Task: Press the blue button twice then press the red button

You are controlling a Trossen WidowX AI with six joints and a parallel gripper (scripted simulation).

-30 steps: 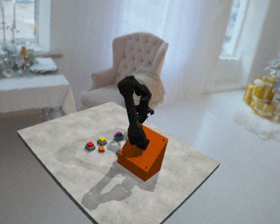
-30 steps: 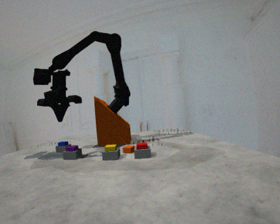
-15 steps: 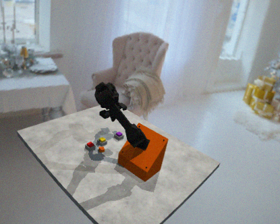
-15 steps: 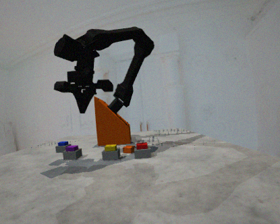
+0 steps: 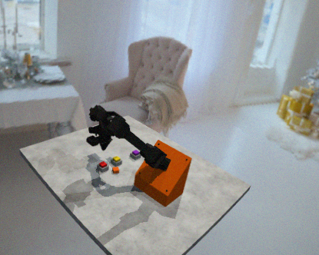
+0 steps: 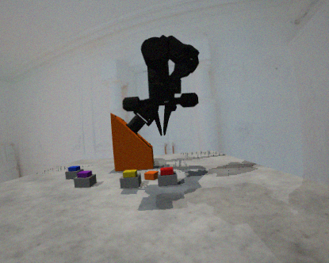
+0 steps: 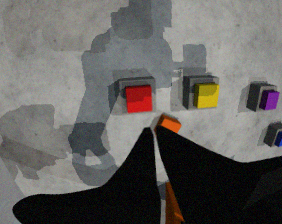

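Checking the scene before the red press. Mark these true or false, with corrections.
1. The gripper hangs above the table, touching no button. True.
2. Its fingers stand wide open. False: they are nearly shut, holding nothing.
3. In the wrist view, the yellow button sits between the red button and the purple button. True.
4. The small orange block rests on top of the red button. False: it lies on the table beside it.
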